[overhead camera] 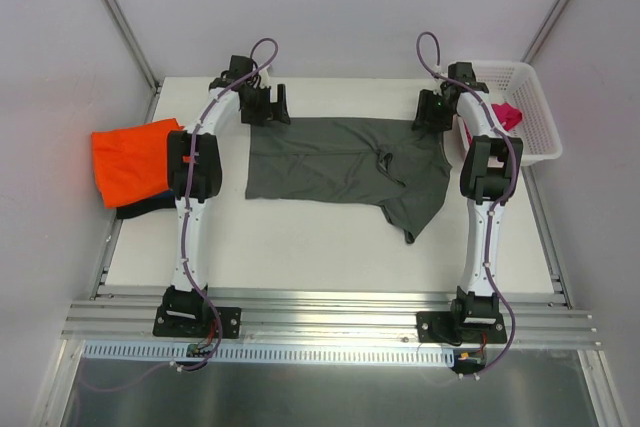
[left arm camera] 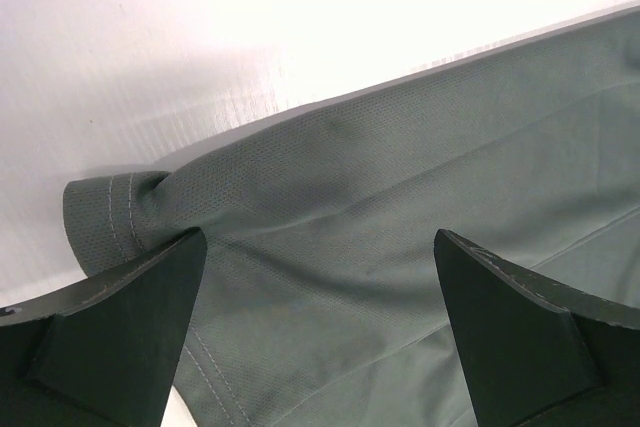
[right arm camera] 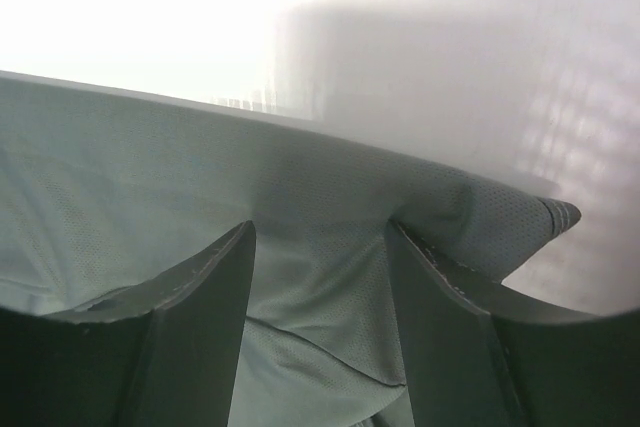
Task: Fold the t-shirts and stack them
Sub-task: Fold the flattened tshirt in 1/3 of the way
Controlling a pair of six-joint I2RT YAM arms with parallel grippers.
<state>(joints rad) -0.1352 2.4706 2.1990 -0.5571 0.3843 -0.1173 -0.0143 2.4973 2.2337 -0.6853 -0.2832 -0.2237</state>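
Roughly half done, my read: orange t-shirt (overhead camera: 125, 157) sits folded on the dark t-shirt (overhead camera: 140, 210) at frame left, a stack of two. Grey t-shirt (overhead camera: 340, 162) lies spread at centre, not folded up yet. Magenta t-shirt (overhead camera: 507, 114) is in the basket (overhead camera: 538, 95), upper right. Left gripper (overhead camera: 268, 105) is spread wide over grey's upper-left corner. Right gripper (overhead camera: 432, 112) is part-spread at its upper-right corner, pinching nothing visible. Count: four shirts, one basket, two grippers.

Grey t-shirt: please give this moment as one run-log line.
grey t-shirt: spread on table | left gripper: jaws open over far-left corner | right gripper: jaws open over far-right corner
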